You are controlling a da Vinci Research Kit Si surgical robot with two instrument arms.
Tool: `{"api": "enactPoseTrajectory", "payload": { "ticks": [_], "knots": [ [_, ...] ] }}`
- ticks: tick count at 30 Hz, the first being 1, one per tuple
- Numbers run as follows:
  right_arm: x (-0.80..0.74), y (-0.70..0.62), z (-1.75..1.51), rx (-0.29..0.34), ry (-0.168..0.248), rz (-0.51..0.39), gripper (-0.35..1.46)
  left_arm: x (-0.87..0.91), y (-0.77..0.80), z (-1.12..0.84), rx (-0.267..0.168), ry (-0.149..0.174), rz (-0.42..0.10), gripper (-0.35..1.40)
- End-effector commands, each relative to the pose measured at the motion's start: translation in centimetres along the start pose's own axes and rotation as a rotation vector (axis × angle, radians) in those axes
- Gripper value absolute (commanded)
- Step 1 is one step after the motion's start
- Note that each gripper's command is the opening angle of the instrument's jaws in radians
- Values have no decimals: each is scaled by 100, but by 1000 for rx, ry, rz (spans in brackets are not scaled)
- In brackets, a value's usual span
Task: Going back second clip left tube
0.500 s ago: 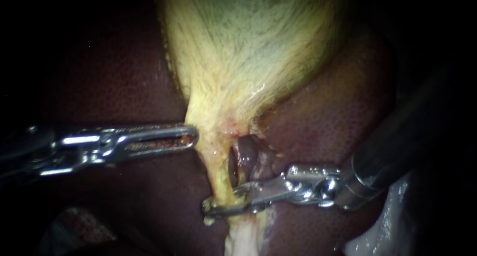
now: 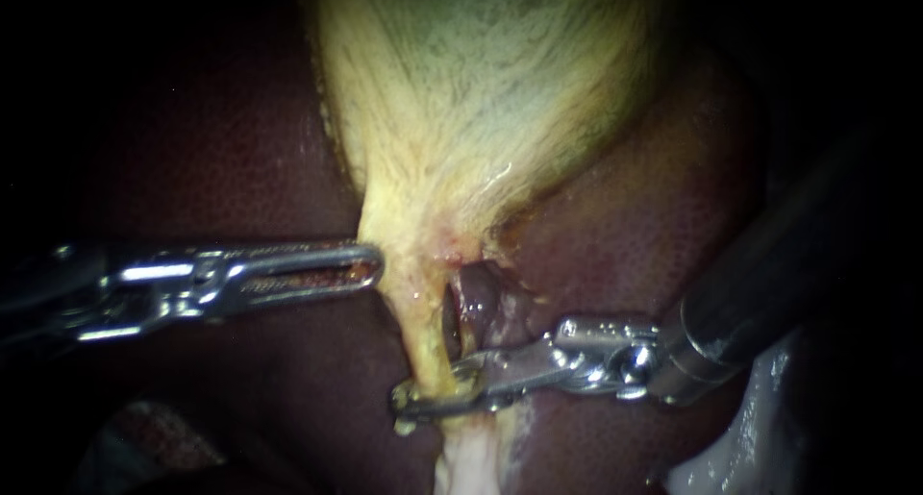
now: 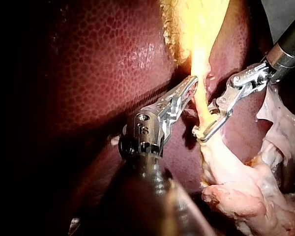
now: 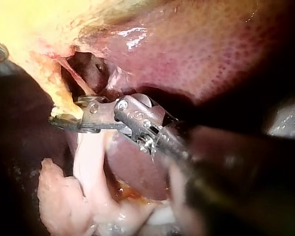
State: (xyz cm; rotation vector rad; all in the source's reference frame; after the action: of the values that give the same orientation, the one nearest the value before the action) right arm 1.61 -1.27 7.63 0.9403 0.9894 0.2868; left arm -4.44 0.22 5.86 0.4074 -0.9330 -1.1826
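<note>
Clamping jaws, right instrument [image 2: 433, 397]: narrow, shut across the tube [image 2: 423, 339], one jaw on each side, probably seating a clip.
Left instrument [image 2: 370, 264]: jaws together on gallbladder [image 2: 481, 101] edge, likely tensioning tube.
Clip: none discernible between jaws.

- Gallbladder [image 2: 481, 91]: upper body cut off at 12 o'clock, endoscope view.
- Left tube [image 2: 426, 346]: short stretch hidden behind the right instrument [image 2: 423, 399]; lower end runs out at 6 o'clock.
- Left instrument [image 2: 377, 264]: shaft blurred, lost in dark toward 9 o'clock.
- Right instrument: shaft dark and blurred toward 3 o'clock.
- Liver [image 2: 240, 168]: margins lost in shadow at 9 and 3 o'clock.
</note>
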Motion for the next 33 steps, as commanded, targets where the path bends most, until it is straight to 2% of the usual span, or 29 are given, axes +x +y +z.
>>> {"api": "enactPoseTrajectory", "payload": {
  "ticks": [1, 9, 19, 23, 33],
  "knots": [
    [1, 0, 2, -3, 9, -15, 40, 0, 0, 0, 0, 0, 0, -35],
    [3, -1, 4, -14, 25, -116, 54, 0, 0, -1, 0, 1, 0, -35],
    [16, -1, -4, -88, 41, -282, 60, 1, 0, -1, 0, 1, 0, -35],
    [16, -1, -5, -120, 45, -313, 60, 1, 0, -2, 0, 1, 0, -35],
    [12, -1, 2, -97, 29, -379, 60, 1, 0, -2, 0, 1, 0, -35]
  ]
}}
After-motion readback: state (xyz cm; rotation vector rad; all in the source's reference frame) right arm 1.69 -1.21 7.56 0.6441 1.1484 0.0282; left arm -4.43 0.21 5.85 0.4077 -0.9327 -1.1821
